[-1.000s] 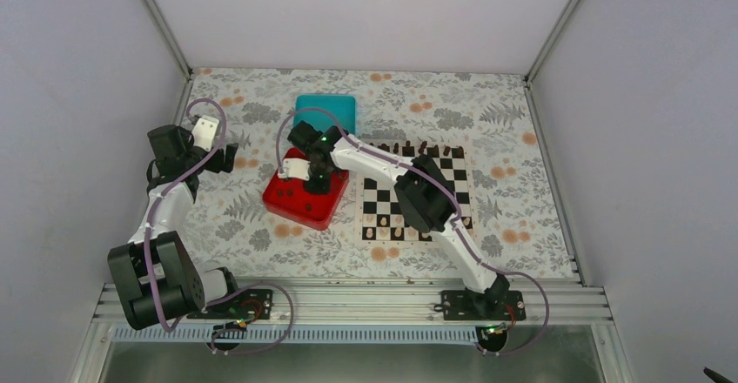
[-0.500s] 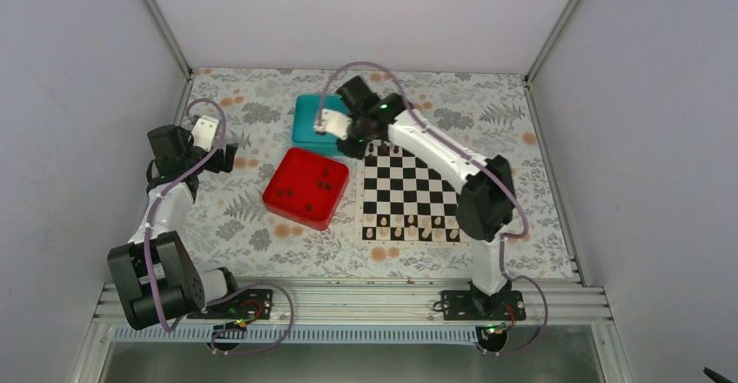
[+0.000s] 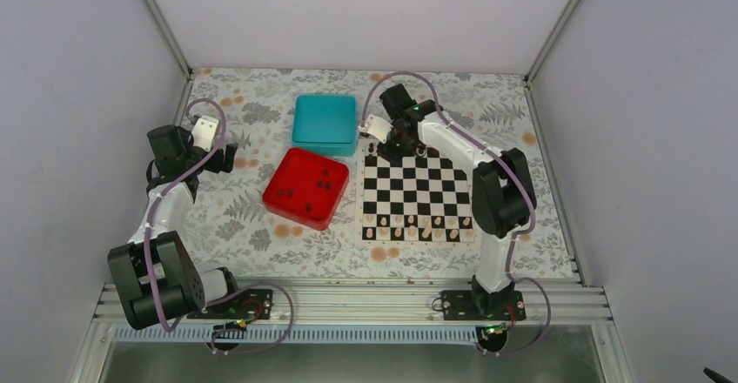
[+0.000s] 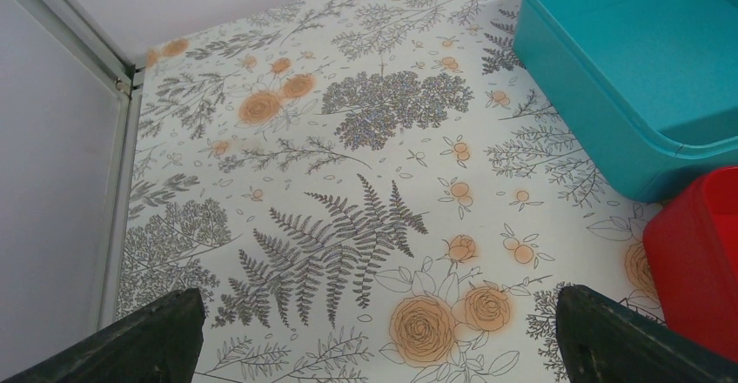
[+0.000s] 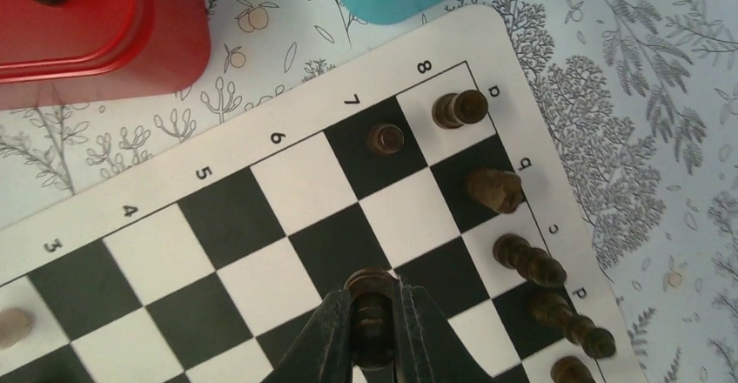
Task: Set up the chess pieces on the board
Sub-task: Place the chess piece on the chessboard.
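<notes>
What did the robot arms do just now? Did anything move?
The right gripper swung from the red tray past the teal box to the far left corner of the board, gripping a dark piece. The left gripper, tray and box stayed put.

glossy plastic red tray (image 3: 296, 168), matt board (image 3: 416, 193)

R tool (image 3: 389, 146) left red tray (image 3: 296, 174); now over far-L corner of board (image 3: 418, 193) w/ dark piece (image 5: 372, 298) pinched.

teal box (image 4: 627, 70) on floral table (image 4: 348, 139); red tray (image 4: 696, 261) just beside box, nearer cam; left gripper (image 4: 376, 322) fingers wide apart.
</notes>
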You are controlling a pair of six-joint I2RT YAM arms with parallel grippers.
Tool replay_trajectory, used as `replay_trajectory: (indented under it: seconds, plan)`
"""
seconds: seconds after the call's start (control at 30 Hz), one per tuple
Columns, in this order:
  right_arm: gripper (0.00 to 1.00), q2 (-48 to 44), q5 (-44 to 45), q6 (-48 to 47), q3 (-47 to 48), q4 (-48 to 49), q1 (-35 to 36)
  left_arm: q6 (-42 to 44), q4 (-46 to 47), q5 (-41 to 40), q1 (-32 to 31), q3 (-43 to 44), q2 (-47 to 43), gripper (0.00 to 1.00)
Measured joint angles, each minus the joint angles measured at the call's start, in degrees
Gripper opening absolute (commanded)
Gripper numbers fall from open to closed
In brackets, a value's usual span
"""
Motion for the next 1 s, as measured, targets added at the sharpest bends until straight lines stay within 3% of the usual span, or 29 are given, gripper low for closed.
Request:
replay_trajectory:
  seconds: [0.33,1.0]
  plan:
    - [0.07,8.4,0.0,-0.2,0.3,2.1,-0.1,0.0,0.0,0.0,0.1,0.0,0.0,1.0]
    - [0.07,11.2,0.0,-0.2,2.1,4.0,-1.3,0.0,0.0,0.0,0.1,0.0,0.4,1.0]
